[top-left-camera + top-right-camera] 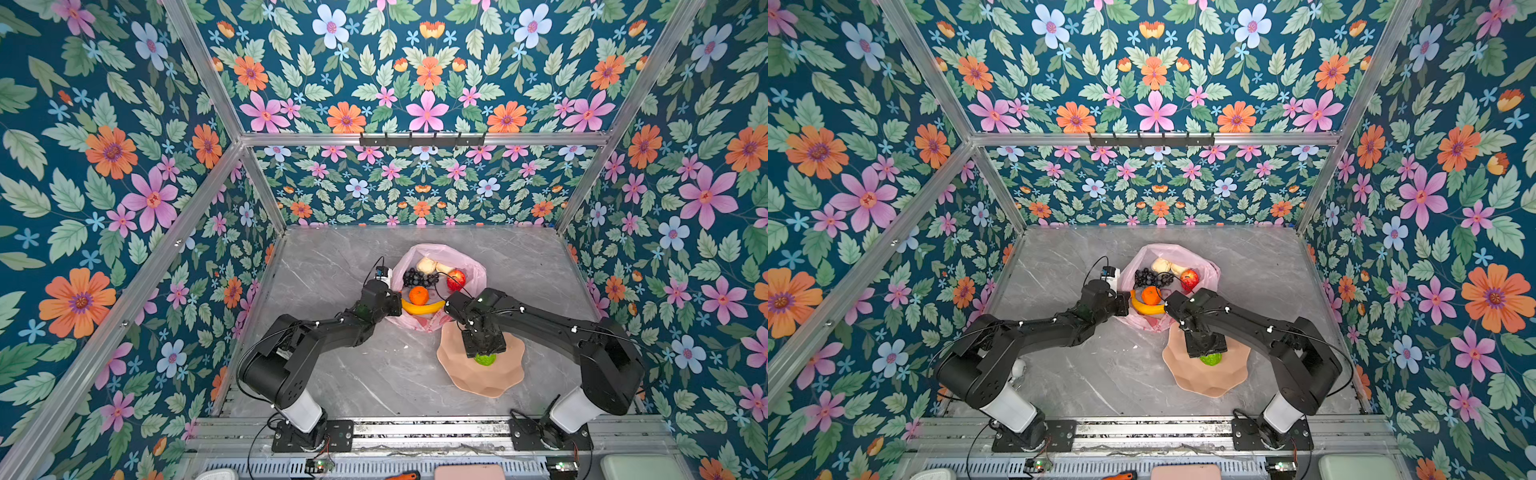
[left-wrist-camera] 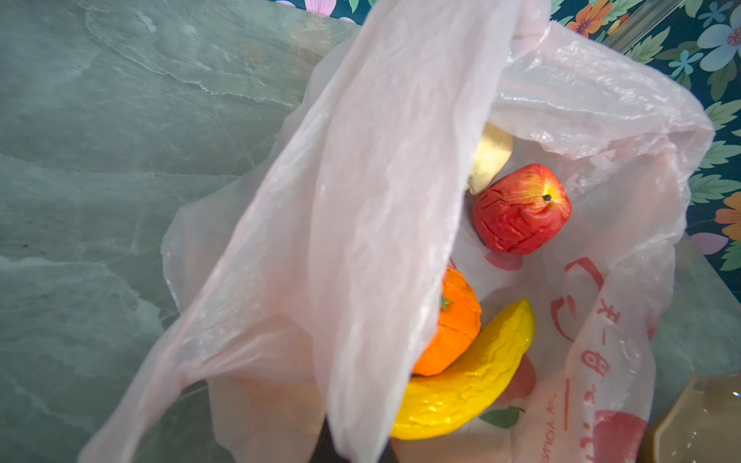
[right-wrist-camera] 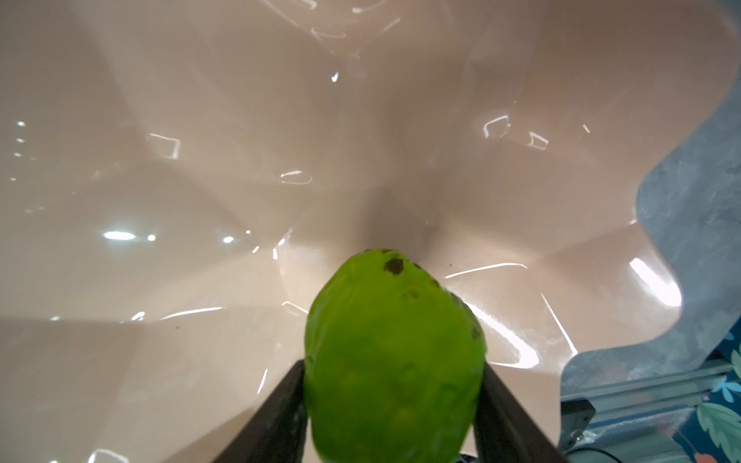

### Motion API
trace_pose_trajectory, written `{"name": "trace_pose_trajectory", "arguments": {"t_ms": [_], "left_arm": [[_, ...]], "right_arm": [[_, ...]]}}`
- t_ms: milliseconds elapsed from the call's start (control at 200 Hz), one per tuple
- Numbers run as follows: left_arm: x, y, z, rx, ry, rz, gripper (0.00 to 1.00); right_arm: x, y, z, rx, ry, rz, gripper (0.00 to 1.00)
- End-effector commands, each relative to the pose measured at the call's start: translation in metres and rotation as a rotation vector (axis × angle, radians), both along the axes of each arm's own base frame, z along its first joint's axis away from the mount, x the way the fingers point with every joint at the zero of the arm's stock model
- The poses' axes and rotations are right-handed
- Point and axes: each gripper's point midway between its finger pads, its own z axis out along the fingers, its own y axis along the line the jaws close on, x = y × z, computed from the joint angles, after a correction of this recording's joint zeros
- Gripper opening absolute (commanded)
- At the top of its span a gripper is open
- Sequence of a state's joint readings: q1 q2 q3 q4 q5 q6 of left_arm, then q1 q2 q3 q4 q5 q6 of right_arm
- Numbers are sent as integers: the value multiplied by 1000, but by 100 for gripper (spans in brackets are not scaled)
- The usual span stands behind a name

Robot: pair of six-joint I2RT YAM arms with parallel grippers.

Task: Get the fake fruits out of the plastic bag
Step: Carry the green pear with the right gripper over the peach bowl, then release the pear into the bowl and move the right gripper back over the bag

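The pale pink plastic bag (image 1: 473,266) lies open at the middle of the table. My left gripper (image 1: 395,301) is shut on its near-left edge, and the film (image 2: 381,160) drapes up from the jaws. Inside lie a banana (image 2: 473,381), an orange (image 2: 457,324), a red apple (image 2: 521,208), dark grapes (image 1: 417,277) and a cream piece (image 2: 491,160). My right gripper (image 3: 393,366) is opening around the bumpy green fruit (image 3: 395,320), low over the peach bowl (image 1: 490,382).
The grey marble tabletop (image 1: 332,270) is walled in by floral panels on three sides. The bowl's rim touches the bag's near side. The arm bases stand on a metal rail (image 1: 415,428) at the front; an orange-handled tool (image 1: 405,475) lies below it.
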State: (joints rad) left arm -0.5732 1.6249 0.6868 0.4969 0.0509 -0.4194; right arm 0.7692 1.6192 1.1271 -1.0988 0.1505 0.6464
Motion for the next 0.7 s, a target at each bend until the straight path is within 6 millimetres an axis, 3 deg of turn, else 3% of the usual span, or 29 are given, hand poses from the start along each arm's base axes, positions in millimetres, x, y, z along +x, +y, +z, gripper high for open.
{"name": "trace_pose_trajectory", "arguments": {"t_ms": [0, 190, 695], "left_arm": [[2, 1, 1, 8, -10, 2, 0], [2, 2, 1, 13, -11, 5, 0], [2, 2, 1, 17, -11, 7, 0]], "right_arm": [[-2, -8, -3, -54, 18, 10, 60], [2, -13, -17, -123, 39, 30, 61], [10, -9, -21, -138, 36, 47, 70]]}}
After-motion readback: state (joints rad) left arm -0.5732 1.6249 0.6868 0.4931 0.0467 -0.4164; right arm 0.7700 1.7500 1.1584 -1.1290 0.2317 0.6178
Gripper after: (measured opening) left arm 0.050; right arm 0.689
